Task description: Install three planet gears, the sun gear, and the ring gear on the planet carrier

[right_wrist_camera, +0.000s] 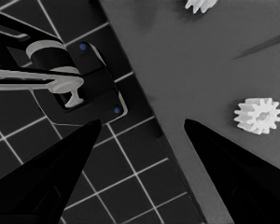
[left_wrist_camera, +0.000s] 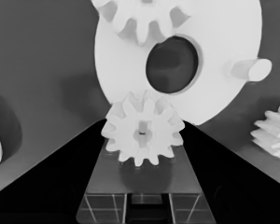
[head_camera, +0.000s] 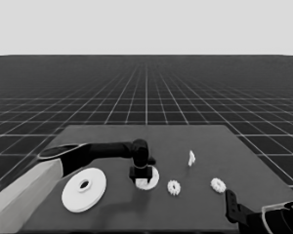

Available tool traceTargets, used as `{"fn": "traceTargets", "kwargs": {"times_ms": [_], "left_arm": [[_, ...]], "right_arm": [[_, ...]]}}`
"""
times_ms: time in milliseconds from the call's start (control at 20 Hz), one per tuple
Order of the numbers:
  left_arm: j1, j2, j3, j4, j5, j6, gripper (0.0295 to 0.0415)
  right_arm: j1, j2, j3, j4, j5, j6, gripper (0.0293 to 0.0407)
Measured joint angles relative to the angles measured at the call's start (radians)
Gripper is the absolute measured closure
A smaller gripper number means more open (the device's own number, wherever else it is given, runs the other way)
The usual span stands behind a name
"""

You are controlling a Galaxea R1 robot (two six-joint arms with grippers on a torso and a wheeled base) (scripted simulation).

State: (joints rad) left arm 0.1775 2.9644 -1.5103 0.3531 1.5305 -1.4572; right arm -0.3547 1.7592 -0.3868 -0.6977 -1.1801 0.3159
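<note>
My left gripper [head_camera: 141, 178] has reached to the table's middle and hangs over the smaller round part [head_camera: 154, 176]. In the left wrist view its jaws [left_wrist_camera: 143, 122] are shut on a small toothed gear [left_wrist_camera: 142, 135], held at the near rim of the smaller round part [left_wrist_camera: 219, 93]. A second gear [left_wrist_camera: 142, 18] sits on that part beside its dark central hole, and a bare peg [left_wrist_camera: 249, 70] sticks up from it. Two more gears [head_camera: 174, 187] [head_camera: 217, 185] lie loose to the right. The larger round part [head_camera: 84, 189] lies at the left.
A thin white piece [head_camera: 191, 157] stands behind the loose gears. My right gripper [head_camera: 229, 197] is parked at the table's near right corner, open [right_wrist_camera: 143, 122], with a loose gear [right_wrist_camera: 257, 115] beside it. Dark machinery [right_wrist_camera: 79, 84] shows past the table edge.
</note>
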Motion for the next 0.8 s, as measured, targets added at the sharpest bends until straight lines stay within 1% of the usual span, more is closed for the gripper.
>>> {"fn": "traceTargets", "kwargs": {"times_ms": [100, 150, 200, 250, 350, 600, 650, 700, 800], "left_arm": [[0.001, 0.0, -0.001, 0.001, -0.001, 0.001, 0.0398], [0.002, 0.0, -0.002, 0.002, -0.001, 0.001, 0.0367], [0.002, 0.0, -0.002, 0.002, -0.001, 0.001, 0.0339], [0.002, 0.0, -0.002, 0.002, -0.001, 0.001, 0.033], [0.002, 0.0, -0.002, 0.002, -0.001, 0.001, 0.0326], [0.002, 0.0, -0.002, 0.002, -0.001, 0.001, 0.0326], [-0.057, -0.012, 0.051, -0.06, 0.021, -0.035, 0.0326], [-0.103, -0.016, 0.076, -0.102, 0.029, -0.053, 0.0326], [-0.146, -0.018, 0.091, -0.143, 0.032, -0.065, 0.0326]], "right_arm": [[0.0, 0.0, 0.0, 0.0, 0.0, 0.0, 0.0315], [0.0, 0.0, 0.0, 0.0, 0.0, 0.0, 0.0315], [0.0, 0.0, 0.0, 0.0, 0.0, 0.0, 0.0315], [0.0, 0.0, 0.0, 0.0, 0.0, 0.0, 0.0315], [0.0, 0.0, 0.0, 0.0, 0.0, 0.0, 0.0315], [0.0, 0.0, 0.0, 0.0, 0.0, 0.0, 0.0315], [0.0, 0.0, 0.0, 0.0, 0.0, 0.0, 0.0315], [0.0, 0.0, 0.0, 0.0, 0.0, 0.0, 0.0315], [0.0, 0.0, 0.0, 0.0, 0.0, 0.0, 0.0315]]}}
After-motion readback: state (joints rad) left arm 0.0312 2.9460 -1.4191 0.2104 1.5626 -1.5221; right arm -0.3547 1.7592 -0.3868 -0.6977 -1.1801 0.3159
